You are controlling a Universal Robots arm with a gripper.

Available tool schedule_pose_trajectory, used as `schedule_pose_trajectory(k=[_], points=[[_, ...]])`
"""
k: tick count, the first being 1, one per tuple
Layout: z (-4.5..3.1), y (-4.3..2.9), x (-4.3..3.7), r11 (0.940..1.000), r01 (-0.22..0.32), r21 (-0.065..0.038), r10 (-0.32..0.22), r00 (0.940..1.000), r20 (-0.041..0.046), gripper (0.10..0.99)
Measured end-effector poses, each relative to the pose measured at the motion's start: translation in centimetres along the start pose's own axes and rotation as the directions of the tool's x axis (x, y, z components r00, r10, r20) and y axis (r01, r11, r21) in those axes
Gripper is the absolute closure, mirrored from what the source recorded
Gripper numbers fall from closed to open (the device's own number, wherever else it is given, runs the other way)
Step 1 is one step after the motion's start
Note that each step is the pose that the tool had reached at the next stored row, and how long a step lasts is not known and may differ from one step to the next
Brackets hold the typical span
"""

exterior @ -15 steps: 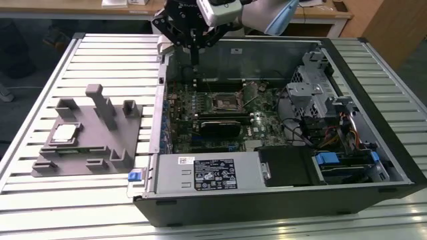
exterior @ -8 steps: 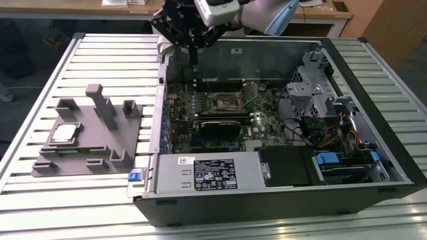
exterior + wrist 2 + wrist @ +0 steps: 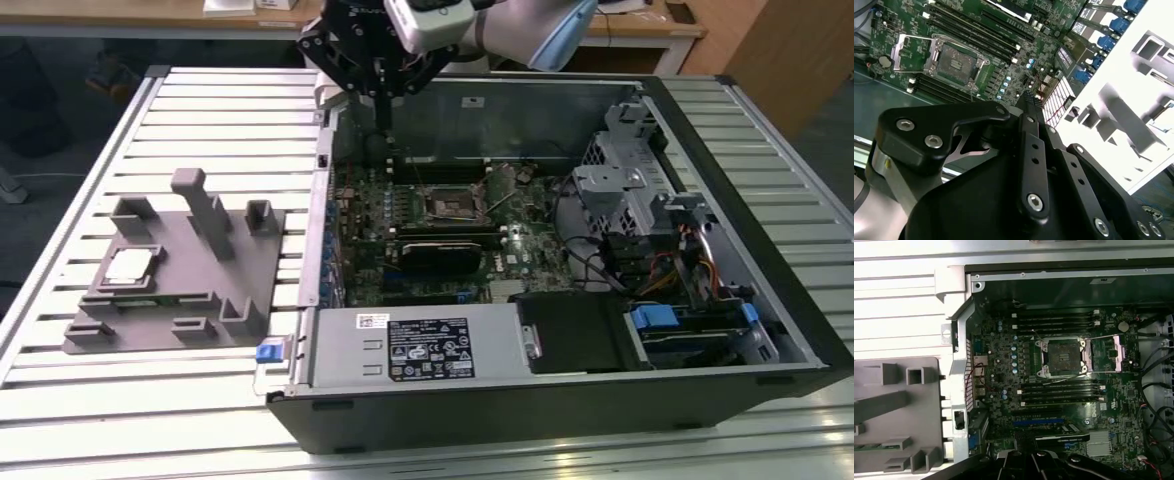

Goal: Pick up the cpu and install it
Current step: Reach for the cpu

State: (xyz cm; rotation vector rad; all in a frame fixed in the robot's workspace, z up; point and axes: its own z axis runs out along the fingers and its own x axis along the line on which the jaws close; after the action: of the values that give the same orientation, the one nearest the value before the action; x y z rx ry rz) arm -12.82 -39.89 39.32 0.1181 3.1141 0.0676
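Recesses in the grey plastic fixture beside the black computer case seated the silvery square cpu; our black gripper hovered over that case, closed, empty.

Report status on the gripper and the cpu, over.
Gripper shut, empty, over the open case. Cpu lying on the grey fixture, untouched. Socket open and bare. Nothing blocking it.

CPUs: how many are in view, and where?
1. The cpu lies on the grey fixture, at the exterior view's left, outside the case. The open socket looks empty. Others may be hidden.
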Motion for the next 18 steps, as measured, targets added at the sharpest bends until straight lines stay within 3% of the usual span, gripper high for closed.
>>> schedule_pose_trajectory(k=[18], points=[[0.03,-0.06,0.73,1.0,0.0,0.0,0.0,1.0,0.0,0.98]])
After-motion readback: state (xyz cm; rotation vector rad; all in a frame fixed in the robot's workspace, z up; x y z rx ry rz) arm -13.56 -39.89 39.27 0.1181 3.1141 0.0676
